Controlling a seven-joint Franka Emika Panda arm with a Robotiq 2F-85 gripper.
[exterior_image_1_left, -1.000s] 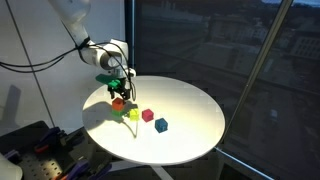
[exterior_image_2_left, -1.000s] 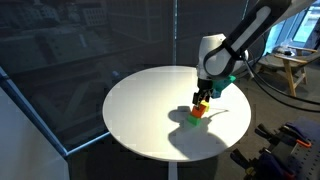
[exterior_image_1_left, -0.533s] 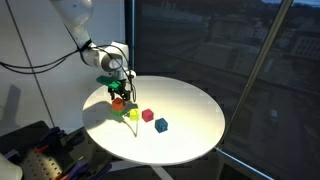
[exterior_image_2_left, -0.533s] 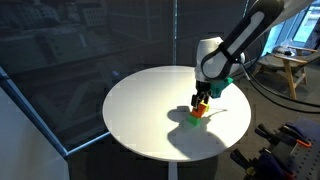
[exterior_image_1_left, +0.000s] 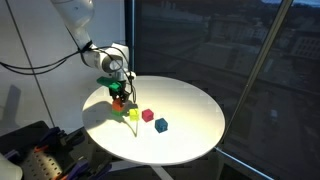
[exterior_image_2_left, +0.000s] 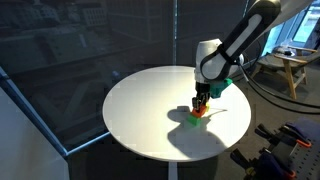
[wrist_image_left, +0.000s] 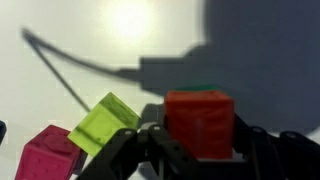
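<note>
A red block (wrist_image_left: 200, 125) stands on a green block (wrist_image_left: 203, 89), whose edge just shows behind it. My gripper (wrist_image_left: 200, 150) straddles the red block, with a dark finger pressed against each of its sides. In both exterior views the gripper (exterior_image_1_left: 118, 93) (exterior_image_2_left: 202, 100) reaches straight down onto this small stack (exterior_image_2_left: 198, 113) near the edge of the round white table (exterior_image_1_left: 190, 100). A yellow-green block (wrist_image_left: 105, 125) (exterior_image_1_left: 133, 114) lies just beside the stack. Beyond it is a magenta block (wrist_image_left: 45, 155) (exterior_image_1_left: 147, 115).
A blue block (exterior_image_1_left: 161, 125) lies farther along the table past the magenta one. A cable's shadow (wrist_image_left: 60, 70) crosses the tabletop. Dark glass walls surround the table, and equipment (exterior_image_2_left: 290, 145) stands on the floor nearby.
The gripper's fingers have drawn in from wide open onto the sides of the red block. The arm has barely moved, and the blocks stay where they were.
</note>
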